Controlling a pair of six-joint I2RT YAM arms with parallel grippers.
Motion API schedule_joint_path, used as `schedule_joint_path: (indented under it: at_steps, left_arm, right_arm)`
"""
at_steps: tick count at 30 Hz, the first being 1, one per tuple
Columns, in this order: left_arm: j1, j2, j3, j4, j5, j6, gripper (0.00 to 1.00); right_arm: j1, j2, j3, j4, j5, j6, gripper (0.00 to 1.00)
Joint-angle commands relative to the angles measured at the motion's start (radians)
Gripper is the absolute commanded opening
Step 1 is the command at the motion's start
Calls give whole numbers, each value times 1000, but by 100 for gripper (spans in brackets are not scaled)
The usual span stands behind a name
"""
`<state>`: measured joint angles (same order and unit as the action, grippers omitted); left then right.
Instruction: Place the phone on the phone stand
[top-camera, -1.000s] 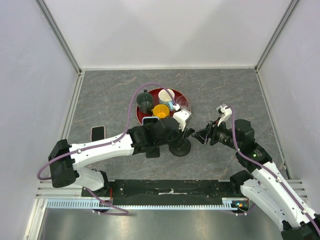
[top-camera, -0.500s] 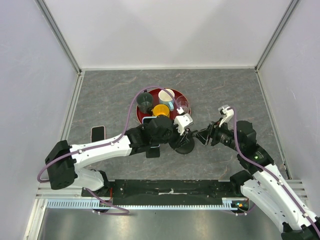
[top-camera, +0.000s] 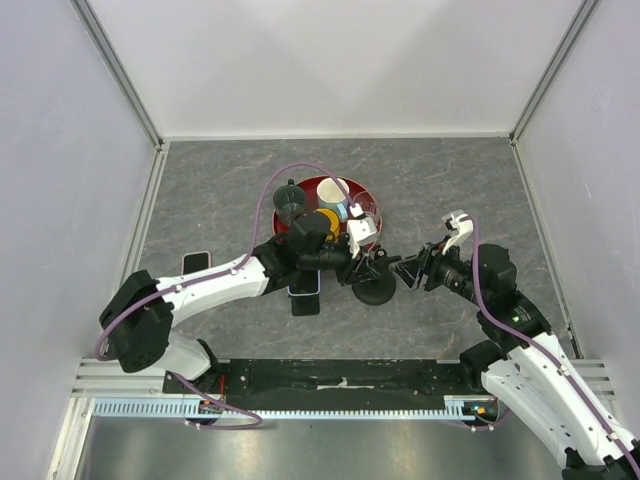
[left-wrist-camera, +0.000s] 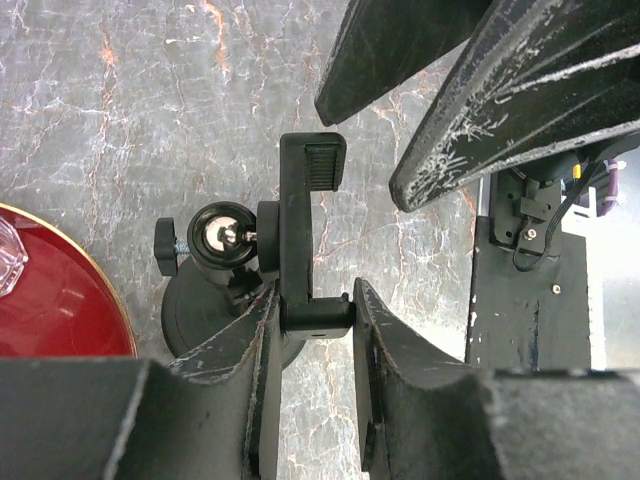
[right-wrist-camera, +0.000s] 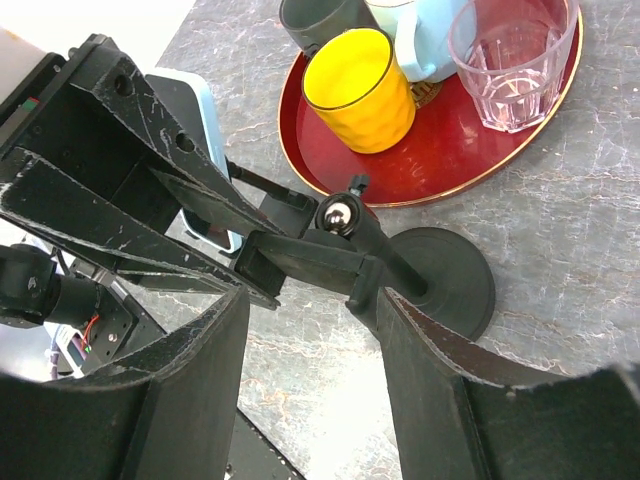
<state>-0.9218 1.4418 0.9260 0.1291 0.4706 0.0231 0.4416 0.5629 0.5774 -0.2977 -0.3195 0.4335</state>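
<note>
The black phone stand (top-camera: 374, 288) has a round base, a ball joint (left-wrist-camera: 222, 240) and a clamp bracket (left-wrist-camera: 298, 235). My left gripper (top-camera: 367, 262) (left-wrist-camera: 316, 292) is shut on the foot of that bracket, with both fingers pressing its sides. My right gripper (top-camera: 408, 270) (right-wrist-camera: 312, 300) stands open just right of the stand. Its right finger (right-wrist-camera: 420, 345) sits against the bracket's end. A phone in a light-blue case (top-camera: 308, 287) (right-wrist-camera: 200, 120) is propped on another black stand under my left arm. A second phone (top-camera: 194, 262) lies at the left.
A red tray (top-camera: 372, 203) (right-wrist-camera: 470, 150) behind the stand carries a grey cup (top-camera: 290, 205), a yellow cup (right-wrist-camera: 358, 90), a pale blue mug (top-camera: 334, 195) and a clear glass (right-wrist-camera: 512, 55). White walls close in the table on three sides.
My left gripper has turned and moved slightly to the right with the stand's bracket, and the stand's base has shifted slightly right. The right gripper has stayed almost in place.
</note>
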Motion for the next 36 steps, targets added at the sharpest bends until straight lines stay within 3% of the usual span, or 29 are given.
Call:
schedule_joint_path:
  at_steps: [1,3,7,9,12,13,14,16,18,23,25,29,32,36]
  left_arm:
    - [-3,54,29,-91,42,61,3]
    - [0,54,49,-123,0,46,7]
    - [9,10,83,-164,-15,-1,34]
    - [9,-17,92,-174,-15,-14,41]
    - [9,-67,129,-223,-20,-48,63]
    - [11,-79,146,-261,-23,-57,79]
    - [11,-113,151,-278,-30,-61,81]
    - [9,-150,158,-331,-44,-83,95]
    - [11,-224,157,-364,-65,-104,96]
    - [35,-391,132,-533,-166,-189,96]
    - [52,-478,117,-603,-239,-234,96]
    - [115,-599,108,-816,-580,-365,100]
    - [228,-650,106,-1000,-764,-445,100]
    - [482,-687,76,-1031,-774,-442,100]
  right_arm:
    - [3,0,6,17,11,-2,61]
    - [3,0,4,17,13,-7,61]
    - [3,-4,2,19,20,-7,63]
    - [5,-9,6,19,26,-9,64]
    - [3,-17,12,17,34,-7,66]
    - [3,-20,15,16,39,-6,67]
    - [3,-24,13,12,45,-7,68]
    - [3,-34,18,3,80,2,70]
    - [3,-44,24,-3,108,11,73]
    - [3,-101,42,5,187,63,98]
    - [2,-127,47,0,247,109,98]
    - [5,-149,56,-6,292,122,98]
    - [3,-123,52,-6,281,123,98]
    - [3,-83,53,-3,238,125,98]
